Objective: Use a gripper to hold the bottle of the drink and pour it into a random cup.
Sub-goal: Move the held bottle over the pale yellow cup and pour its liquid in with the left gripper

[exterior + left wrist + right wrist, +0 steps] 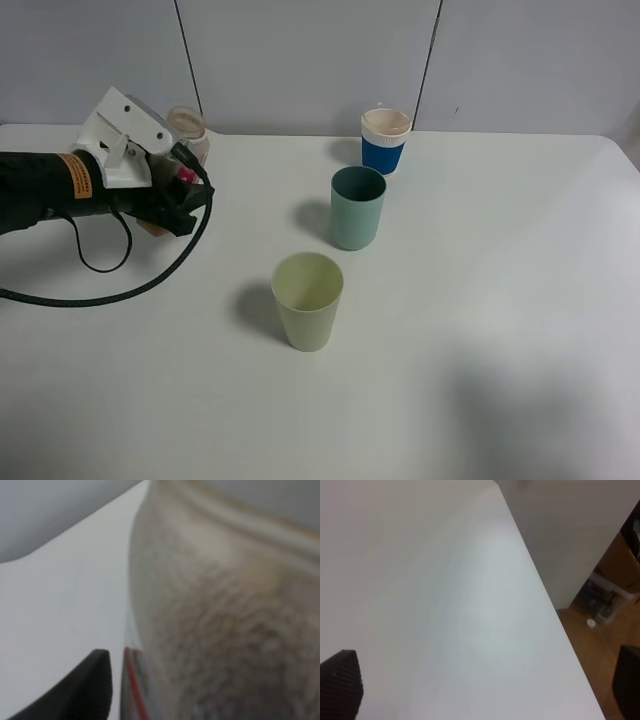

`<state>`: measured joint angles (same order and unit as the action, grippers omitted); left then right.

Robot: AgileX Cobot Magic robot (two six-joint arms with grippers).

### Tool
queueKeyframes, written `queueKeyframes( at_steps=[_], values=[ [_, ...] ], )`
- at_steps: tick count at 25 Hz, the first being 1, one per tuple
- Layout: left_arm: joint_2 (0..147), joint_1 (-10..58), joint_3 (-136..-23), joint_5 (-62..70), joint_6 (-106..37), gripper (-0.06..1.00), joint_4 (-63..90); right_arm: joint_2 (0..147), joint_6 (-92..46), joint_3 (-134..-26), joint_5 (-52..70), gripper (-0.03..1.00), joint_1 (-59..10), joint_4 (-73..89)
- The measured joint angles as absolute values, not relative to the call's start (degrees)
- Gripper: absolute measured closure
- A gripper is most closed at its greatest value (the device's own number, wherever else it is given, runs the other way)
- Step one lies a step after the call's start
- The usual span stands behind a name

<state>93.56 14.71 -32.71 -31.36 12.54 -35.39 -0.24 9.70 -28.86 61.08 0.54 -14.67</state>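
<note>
The bottle is clenched by the left gripper at the back left of the table, well apart from the pale yellow-green cup; the right gripper is released

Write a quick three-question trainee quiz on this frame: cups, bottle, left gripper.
1. Pick one: in the high view, which cup stands nearest the front edge of the table? A blue cup, B teal cup, C yellow-green cup.
2. True or false: the left gripper is closed on the bottle.
3. Short answer: how many cups stand on the table?

Key: 1 C; 2 true; 3 three.
</note>
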Motion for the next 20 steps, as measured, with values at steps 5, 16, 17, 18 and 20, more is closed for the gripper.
queueKeyframes(
  at_steps=[5,16,17,18,20],
  values=[
    [92.29,18.95,-32.71,-26.9,12.54,0.4,-34.03,-0.24,9.7,-28.86,61.08,-0.03,0.54,-14.67],
    [92.23,26.25,-32.71,-20.56,12.49,0.4,-31.81,-0.24,9.7,-28.86,61.08,-0.03,0.54,-14.67],
    [92.0,26.78,-32.71,-19.93,12.49,0.4,-31.76,-0.24,9.7,-28.86,61.08,-0.03,0.54,-14.67],
    [91.68,27.28,-32.71,-18.99,12.49,0.4,-31.69,-0.24,9.7,-28.86,61.08,-0.03,0.54,-14.67],
    [90.75,28.1,-32.71,-17.06,12.49,0.4,-31.69,-0.24,9.7,-28.86,61.08,-0.03,0.54,-14.67]
  ],
)
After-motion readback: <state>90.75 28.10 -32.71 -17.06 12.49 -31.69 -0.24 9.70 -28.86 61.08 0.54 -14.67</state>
